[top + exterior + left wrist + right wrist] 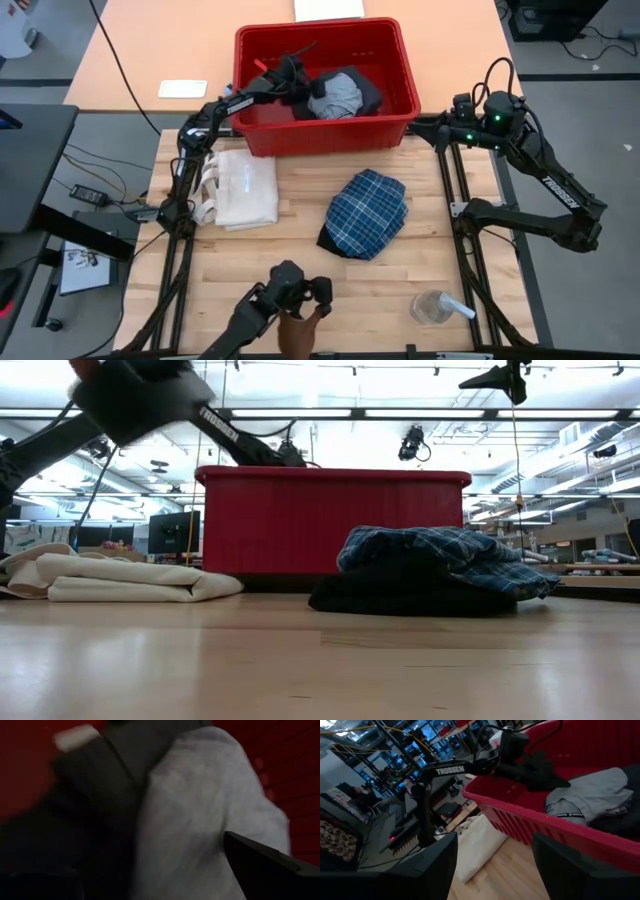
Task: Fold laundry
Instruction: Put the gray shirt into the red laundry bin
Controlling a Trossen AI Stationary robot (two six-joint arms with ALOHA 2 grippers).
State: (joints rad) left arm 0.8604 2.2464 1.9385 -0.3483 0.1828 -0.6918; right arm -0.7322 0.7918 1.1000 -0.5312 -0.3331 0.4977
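Note:
A red bin (325,132) stands at the table's far middle. Inside it lie a grey garment (335,95) and a black garment (370,95) beside it. My left gripper (300,68) reaches into the bin from the left and stands open close over the grey garment (200,810), with nothing between its fingers. A blue-and-white plaid garment (367,212) lies in a folded heap on the table in front of the bin, resting on its dark underside (400,595). My right gripper (492,865) waits open and raised beside the bin's right end.
A folded cream cloth (245,190) lies on the table's left part, in front of the bin's left corner. A clear cup (435,307) stands near the front right. A dark device (295,295) sits at the front edge.

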